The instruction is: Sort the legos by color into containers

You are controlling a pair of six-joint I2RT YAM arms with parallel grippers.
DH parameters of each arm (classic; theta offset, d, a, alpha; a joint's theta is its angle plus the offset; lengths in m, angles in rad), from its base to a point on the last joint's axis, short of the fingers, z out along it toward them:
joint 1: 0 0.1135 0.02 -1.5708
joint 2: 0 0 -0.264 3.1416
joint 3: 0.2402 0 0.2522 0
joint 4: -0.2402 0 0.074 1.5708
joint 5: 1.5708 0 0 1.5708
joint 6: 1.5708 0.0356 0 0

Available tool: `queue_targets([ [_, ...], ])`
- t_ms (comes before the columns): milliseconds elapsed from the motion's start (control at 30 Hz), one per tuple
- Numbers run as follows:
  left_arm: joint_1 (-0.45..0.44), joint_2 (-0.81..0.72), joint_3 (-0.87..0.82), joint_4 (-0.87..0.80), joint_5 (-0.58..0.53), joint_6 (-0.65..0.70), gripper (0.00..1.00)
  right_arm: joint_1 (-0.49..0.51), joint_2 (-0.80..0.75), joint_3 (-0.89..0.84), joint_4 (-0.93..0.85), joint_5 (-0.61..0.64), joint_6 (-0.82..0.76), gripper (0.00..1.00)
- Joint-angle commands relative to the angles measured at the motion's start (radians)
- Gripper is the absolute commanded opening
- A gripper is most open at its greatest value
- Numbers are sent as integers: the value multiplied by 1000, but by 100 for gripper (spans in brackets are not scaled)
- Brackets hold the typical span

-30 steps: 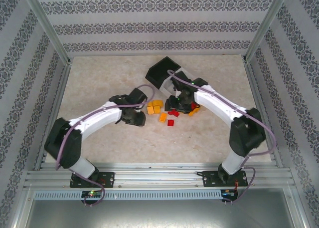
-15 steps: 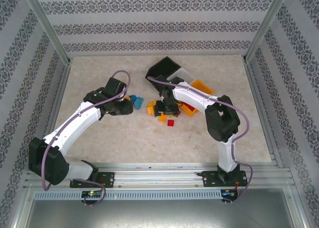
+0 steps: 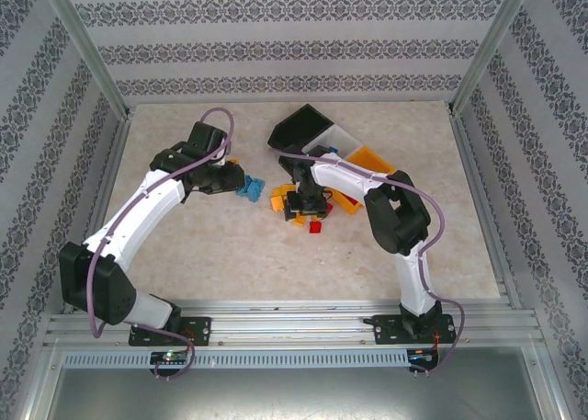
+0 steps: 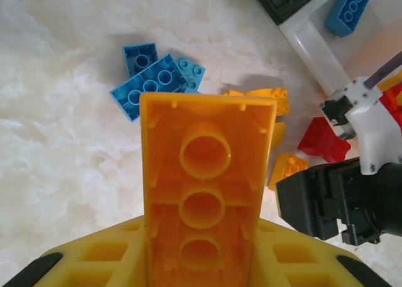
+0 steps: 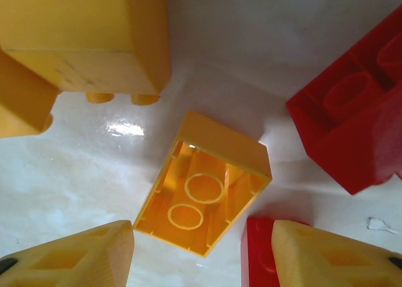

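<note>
1. Orange-yellow long brick [image 4: 204, 174]: sitting clamped in the left gripper [image 4: 201, 262], its lower end running out of frame.
2. Right gripper [image 5: 201, 237]: fingers standing apart, straddling a small upturned brick [image 5: 204, 193] on the table.
3. Black bin [image 3: 301, 130], white-grey bin [image 3: 333, 141], orange-yellow bin [image 3: 372, 158]: the right arm [image 3: 344, 174] is partly covering them.
4. Marbled beige table [image 3: 230, 245]; patterned walls [image 3: 276, 62] enclosing it.

The yellow brick [image 4: 204, 193] is cut off by the bottom edge.
</note>
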Motion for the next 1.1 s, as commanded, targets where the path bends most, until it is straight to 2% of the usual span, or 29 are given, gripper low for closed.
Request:
queue_targets([
  [0,15,17,45,-5,22,20,35,13,24,22,1,18,11,59],
  [200,21,48,80,0,39,22,35,11,35,10,20,35,28,56],
  [633,23,154,153,52,94,23,35,5,-61,-55,75,41,40,28],
  [833,22,214,177,123,137,-5,35,-32,-218,-157,121,32,66,25],
  [1067,23,367,245,351,290,-141,35,-121,-483,-376,196,-49,141,24],
])
